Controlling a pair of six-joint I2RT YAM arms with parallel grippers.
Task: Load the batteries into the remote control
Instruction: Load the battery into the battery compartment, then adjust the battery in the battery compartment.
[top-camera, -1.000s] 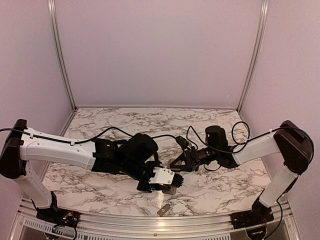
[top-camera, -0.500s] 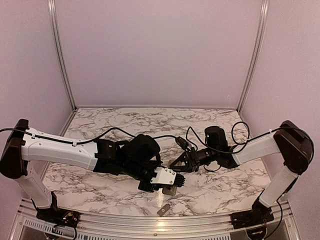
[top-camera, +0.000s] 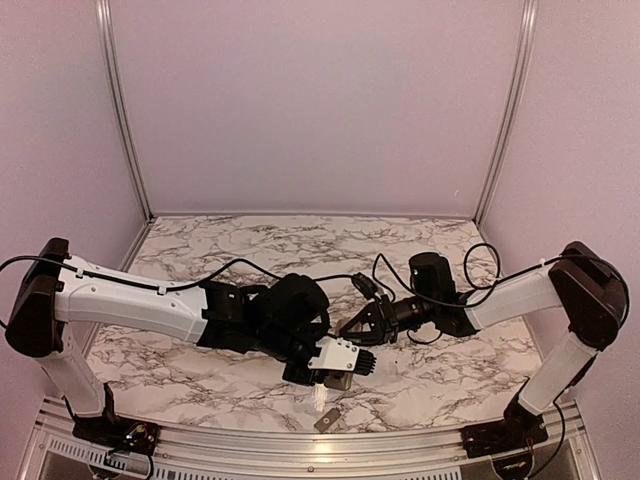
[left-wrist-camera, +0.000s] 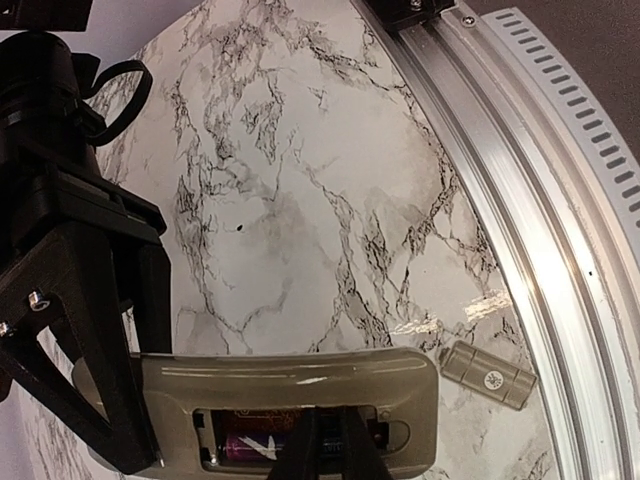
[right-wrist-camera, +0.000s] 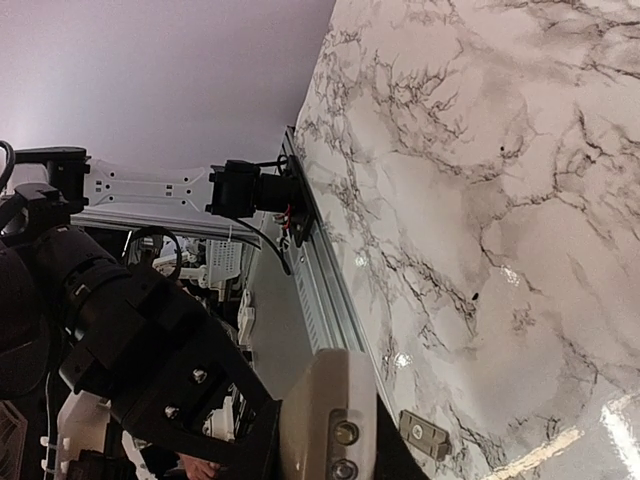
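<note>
The remote control (left-wrist-camera: 290, 385) is held off the table with its grey-beige back toward the left wrist camera. My right gripper (right-wrist-camera: 335, 445) is shut on one end of it (right-wrist-camera: 330, 410). In the open recess lies a purple-labelled battery (left-wrist-camera: 245, 447). My left gripper (left-wrist-camera: 326, 455) has its two dark fingers nearly together, tips inside the recess over that battery. No separate cell shows between them. From above, the left gripper (top-camera: 338, 368) covers most of the remote (top-camera: 340, 382), and the right gripper (top-camera: 354, 334) sits just behind it.
A small flat grey cover piece (left-wrist-camera: 488, 375) lies on the marble table by the near aluminium rail (left-wrist-camera: 560, 200); it also shows as the cover (top-camera: 327, 419) from above and the cover (right-wrist-camera: 420, 433) in the right wrist view. Cables loop behind the right arm (top-camera: 480, 262).
The left arm has shifted slightly right and toward the near edge, and its fingers have drawn closer together over the recess. The right arm and the remote have held still.
</note>
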